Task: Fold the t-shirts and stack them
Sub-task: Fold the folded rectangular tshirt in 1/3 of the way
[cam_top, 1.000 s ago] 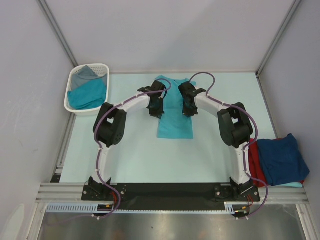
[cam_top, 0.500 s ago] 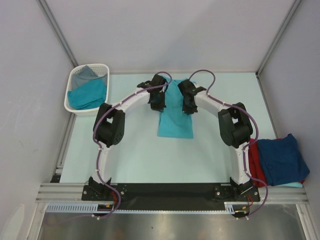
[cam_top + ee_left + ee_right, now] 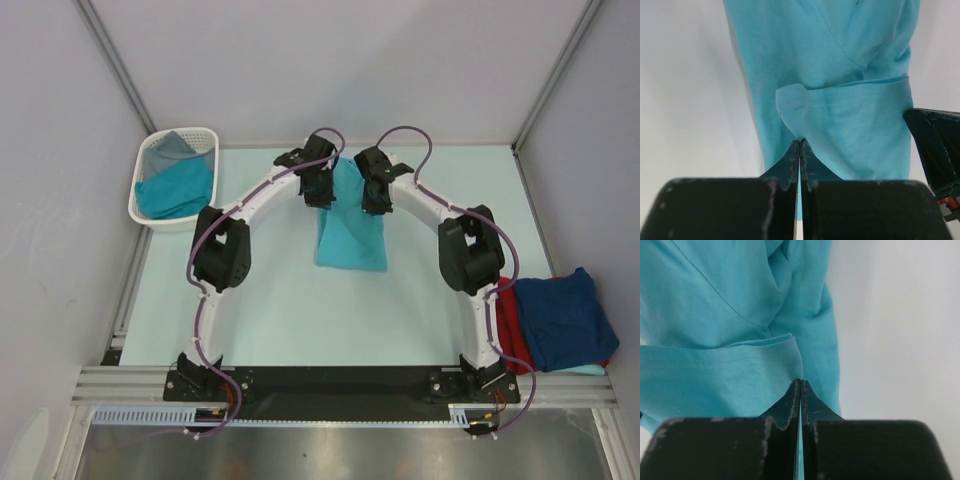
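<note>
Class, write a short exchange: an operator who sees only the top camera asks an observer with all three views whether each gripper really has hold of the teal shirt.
Operator: From above, the wrists hide the grip. Does the left gripper have the teal shirt?
Observer: Yes. Its wrist view shows it shut on a folded-over corner of the cloth.
Operator: And the right gripper?
Observer: Also shut, pinching the corner of a stitched hem that lies folded across the shirt.

Hem of teal t-shirt [image 3: 725, 310] in end effector [image 3: 800, 383]
</note>
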`<state>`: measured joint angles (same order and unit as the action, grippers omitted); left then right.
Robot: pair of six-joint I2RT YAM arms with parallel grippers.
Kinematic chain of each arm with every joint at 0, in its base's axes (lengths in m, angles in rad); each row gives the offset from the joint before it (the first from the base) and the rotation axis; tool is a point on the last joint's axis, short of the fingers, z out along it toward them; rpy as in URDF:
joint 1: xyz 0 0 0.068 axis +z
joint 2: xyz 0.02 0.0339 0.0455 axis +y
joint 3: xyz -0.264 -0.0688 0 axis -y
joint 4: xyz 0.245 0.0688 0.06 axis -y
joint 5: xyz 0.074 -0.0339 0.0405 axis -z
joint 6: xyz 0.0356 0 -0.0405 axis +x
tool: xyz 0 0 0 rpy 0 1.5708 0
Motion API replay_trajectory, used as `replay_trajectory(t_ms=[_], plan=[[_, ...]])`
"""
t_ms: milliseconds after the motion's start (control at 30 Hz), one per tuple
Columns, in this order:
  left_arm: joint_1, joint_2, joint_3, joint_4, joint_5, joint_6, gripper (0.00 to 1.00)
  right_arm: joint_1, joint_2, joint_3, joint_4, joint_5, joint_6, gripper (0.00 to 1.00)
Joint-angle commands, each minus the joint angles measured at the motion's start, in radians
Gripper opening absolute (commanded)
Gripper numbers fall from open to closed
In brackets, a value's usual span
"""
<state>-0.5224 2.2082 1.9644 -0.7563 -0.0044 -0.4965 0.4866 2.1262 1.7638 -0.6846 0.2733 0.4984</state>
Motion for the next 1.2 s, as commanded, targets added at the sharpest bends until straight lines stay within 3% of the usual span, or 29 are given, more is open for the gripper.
replay_trajectory(t_ms=[0,333,1167], plan=[[0.022,0.036,0.076,-0.021,-0.005,-0.001,0.0,-0.017,0.043,0.072,-0.013,0.018,-0.012,0.0],[0.051,0.084,0.047,-0.014,-0.003,0.007,0.0,-0.037,0.1,0.049,-0.02,0.033,-0.008,0.0],[0.078,0.177,0.212,-0.048,0.02,0.004,0.0,-0.086,0.095,0.077,-0.006,0.023,-0.008,0.0]])
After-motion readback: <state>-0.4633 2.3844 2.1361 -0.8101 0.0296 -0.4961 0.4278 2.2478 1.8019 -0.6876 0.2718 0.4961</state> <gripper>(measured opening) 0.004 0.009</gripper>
